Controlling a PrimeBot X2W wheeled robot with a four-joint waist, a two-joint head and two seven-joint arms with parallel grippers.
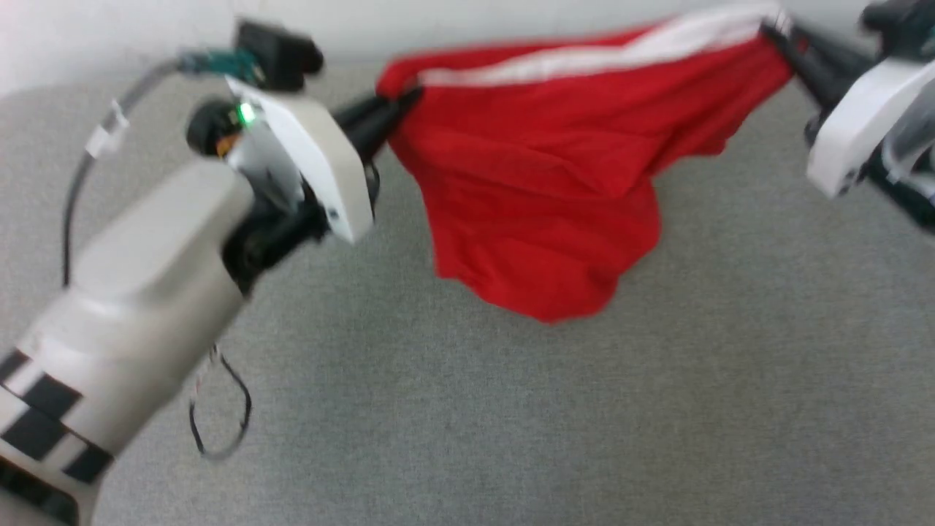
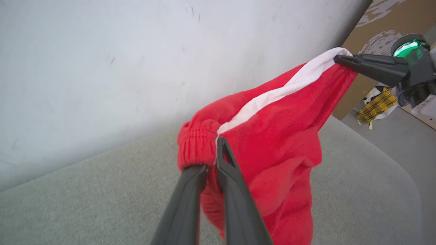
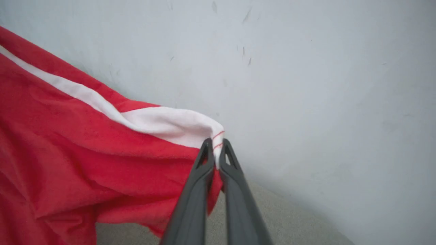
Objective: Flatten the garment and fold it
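Note:
The red garment (image 1: 555, 168) with a white stripe hangs in the air above the grey table, stretched between both grippers. My left gripper (image 1: 398, 102) is shut on its gathered red waistband corner (image 2: 197, 146) at the upper middle of the head view. My right gripper (image 1: 774, 33) is shut on the white-trimmed corner at the upper right. In the left wrist view my left gripper (image 2: 213, 153) pinches the garment (image 2: 279, 136), and the right gripper (image 2: 340, 59) holds the far corner. In the right wrist view my right gripper (image 3: 215, 148) clamps the white hem of the garment (image 3: 85, 153). The bulk sags down between them.
The grey fabric-covered table (image 1: 584, 424) lies under the garment, backed by a pale wall (image 2: 136, 61). A loose black cable (image 1: 219, 416) hangs below my left forearm. Past the table's rounded right edge are a brown board (image 2: 374, 27) and a yellow plaid cloth (image 2: 376, 105) on the floor.

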